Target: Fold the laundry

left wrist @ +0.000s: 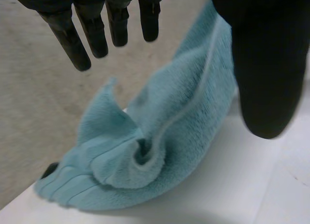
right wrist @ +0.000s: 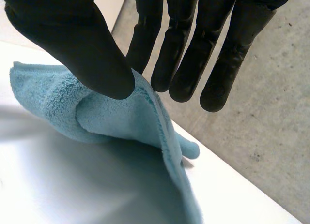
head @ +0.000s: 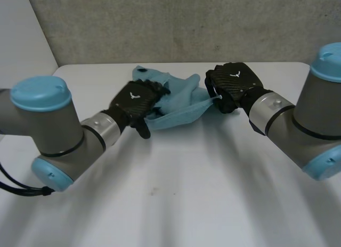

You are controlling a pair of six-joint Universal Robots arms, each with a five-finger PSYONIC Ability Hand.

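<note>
The left hand (head: 139, 97) is open by the blue towel's lifted edge. The right hand (head: 233, 81) is clamping that edge between thumb and fingers (right wrist: 189, 64). The edge is sagging crosswise between them, the rest bunching on the worktop (head: 176, 193) beyond.

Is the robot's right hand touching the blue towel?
Touching. In the right wrist view, the right hand pinches the edge of the blue towel between its thumb and a finger.

Crumpled light-blue terry cloth (right wrist: 111, 117) on white table (right wrist: 58, 185), its raised edge between right hand (right wrist: 72, 40) thumb and fingers (right wrist: 189, 64).
</note>
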